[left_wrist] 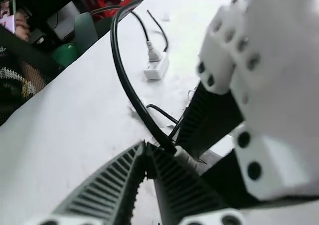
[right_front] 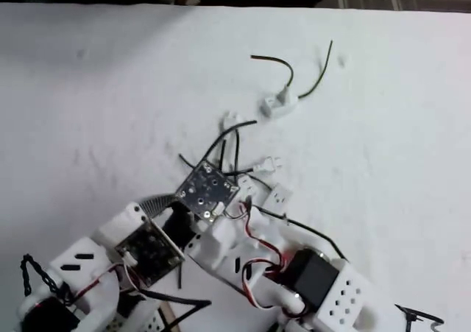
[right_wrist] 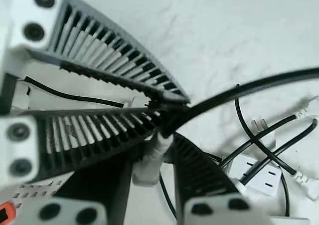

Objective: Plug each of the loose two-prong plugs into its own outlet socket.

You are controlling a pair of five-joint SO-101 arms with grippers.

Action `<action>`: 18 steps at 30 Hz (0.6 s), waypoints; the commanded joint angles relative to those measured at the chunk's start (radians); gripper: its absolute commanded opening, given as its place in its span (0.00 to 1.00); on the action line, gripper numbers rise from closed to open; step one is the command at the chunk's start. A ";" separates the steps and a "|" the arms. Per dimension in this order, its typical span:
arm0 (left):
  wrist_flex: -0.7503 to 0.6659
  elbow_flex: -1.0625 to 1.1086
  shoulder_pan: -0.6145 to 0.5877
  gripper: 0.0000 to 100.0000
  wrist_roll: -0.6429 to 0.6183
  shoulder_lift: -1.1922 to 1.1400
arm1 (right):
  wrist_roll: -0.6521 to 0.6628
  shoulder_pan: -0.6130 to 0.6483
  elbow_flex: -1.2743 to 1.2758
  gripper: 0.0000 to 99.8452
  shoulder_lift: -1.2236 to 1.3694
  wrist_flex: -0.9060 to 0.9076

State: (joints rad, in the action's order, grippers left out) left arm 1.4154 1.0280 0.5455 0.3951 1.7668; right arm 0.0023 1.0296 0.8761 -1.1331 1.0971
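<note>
A black cable (left_wrist: pixel 119 70) ends in a white two-prong plug (right_wrist: pixel 148 162), seen small in the left wrist view (left_wrist: pixel 185 158). My right gripper (right_wrist: pixel 167 110) is shut on that cable's plug. My left gripper (left_wrist: pixel 147 149) is shut, its tips touching the same cable beside the right gripper's dark fingers (left_wrist: pixel 209 117). In the high view both meet near a grey finger (right_front: pixel 157 203) at the front left. An empty white outlet (right_front: pixel 278 196) (right_wrist: pixel 259 174) lies right of them, with a loose plug (right_front: pixel 269 165) beside it.
Farther back a white outlet (right_front: pixel 279 105) (left_wrist: pixel 156 68) has a plug seated in it. Another loose plug (right_front: pixel 232 118) lies among crossing black cables (right_wrist: pixel 269 135). The arms' bodies crowd the front edge. The white table (right_front: pixel 96 104) stretches bare to the left and far right.
</note>
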 commanded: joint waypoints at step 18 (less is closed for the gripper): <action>0.066 -0.043 0.031 0.02 0.244 0.001 | 0.044 -0.008 -0.025 0.02 -0.015 0.031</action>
State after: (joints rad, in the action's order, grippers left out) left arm 1.4676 1.0249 0.6375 0.6222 1.7668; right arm 0.0407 1.0372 0.8777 -1.1316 1.1278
